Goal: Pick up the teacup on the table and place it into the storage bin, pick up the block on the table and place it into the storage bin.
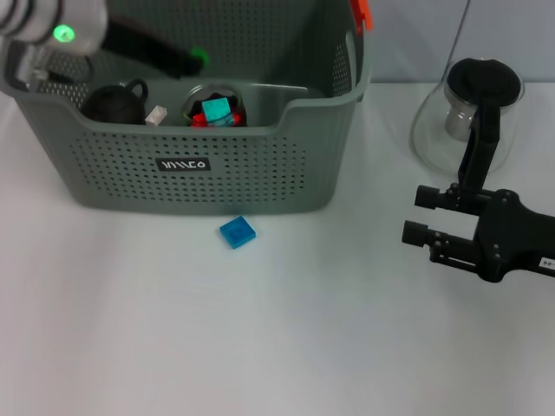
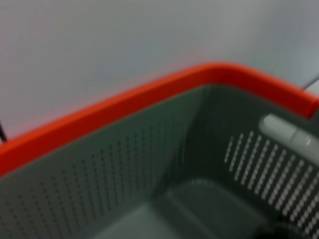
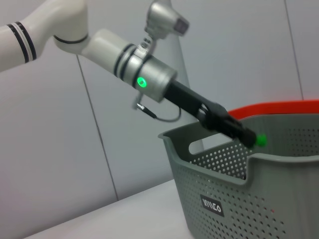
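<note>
The storage bin, grey and perforated, stands at the table's far left; it also shows in the right wrist view, storage bin, and its orange-edged wall fills the left wrist view, storage bin. Inside it sits the teacup, round and dark-rimmed, with teal and red pieces showing in it. The blue block lies on the table just in front of the bin. My left gripper hangs over the bin's inside, above the teacup, also seen as left gripper. My right gripper stands open and empty at the right, far from the block.
A black round pot with a loop handle and a small white piece also lie in the bin. A glass carafe with a dark lid stands at the back right, behind my right arm. White tabletop stretches across the front.
</note>
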You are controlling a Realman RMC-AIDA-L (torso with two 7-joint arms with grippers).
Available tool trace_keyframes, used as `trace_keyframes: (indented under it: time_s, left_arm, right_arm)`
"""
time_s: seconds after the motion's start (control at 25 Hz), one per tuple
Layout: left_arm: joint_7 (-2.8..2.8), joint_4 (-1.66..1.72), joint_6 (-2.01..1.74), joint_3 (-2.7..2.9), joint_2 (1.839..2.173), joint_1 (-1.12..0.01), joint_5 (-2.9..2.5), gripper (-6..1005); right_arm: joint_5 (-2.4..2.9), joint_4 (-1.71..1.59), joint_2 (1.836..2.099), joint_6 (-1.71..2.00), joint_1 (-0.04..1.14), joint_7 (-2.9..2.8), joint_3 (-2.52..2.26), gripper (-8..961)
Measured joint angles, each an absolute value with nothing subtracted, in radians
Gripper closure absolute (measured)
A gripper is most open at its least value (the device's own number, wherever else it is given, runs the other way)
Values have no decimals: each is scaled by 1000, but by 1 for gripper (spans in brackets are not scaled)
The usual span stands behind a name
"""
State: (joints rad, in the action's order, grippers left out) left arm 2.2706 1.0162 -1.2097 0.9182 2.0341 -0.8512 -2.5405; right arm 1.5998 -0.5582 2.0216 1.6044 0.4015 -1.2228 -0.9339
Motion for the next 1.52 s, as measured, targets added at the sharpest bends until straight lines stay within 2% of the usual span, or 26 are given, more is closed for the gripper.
trace_keyframes:
  time_s: [0.12, 0.36, 0.44, 0.56, 0.68, 0.8, 1.0, 1.36, 1.52]
  left_arm:
    - [2286, 1017, -1183, 932, 2063, -851, -2595, 811]
    - [2307, 1110, -1193, 915, 2093, -812, -2538, 786]
    - [2284, 1188, -1210, 904, 2108, -759, -2451, 696]
    - [2143, 1293, -1286, 875, 2128, -612, -2174, 562]
    - [1874, 1250, -1465, 821, 2130, -481, -1896, 445]
    - [1634, 1128, -1664, 698, 2129, -422, -1797, 328]
    - [1364, 940, -1791, 559, 2122, -392, -1957, 260]
    - [1151, 758, -1547, 592, 2167, -429, -2088, 261]
    - [1115, 668, -1441, 604, 2169, -470, -2102, 261]
  right_arm:
    - [1600, -558, 2021, 1606, 400, -1224, -933, 315]
    - [1600, -558, 2019, 1607, 401, -1227, -932, 316]
    - [1599, -558, 2020, 1608, 401, -1227, -932, 316]
    - [1596, -558, 2019, 1608, 400, -1226, -931, 316]
    - [1595, -558, 2017, 1608, 401, -1227, -931, 316]
    - [1597, -562, 2017, 1608, 405, -1229, -931, 316]
    - [1597, -568, 2019, 1611, 407, -1230, -931, 315]
    - [1595, -568, 2015, 1613, 409, -1239, -929, 316]
    - [1595, -568, 2017, 1615, 409, -1239, -915, 316]
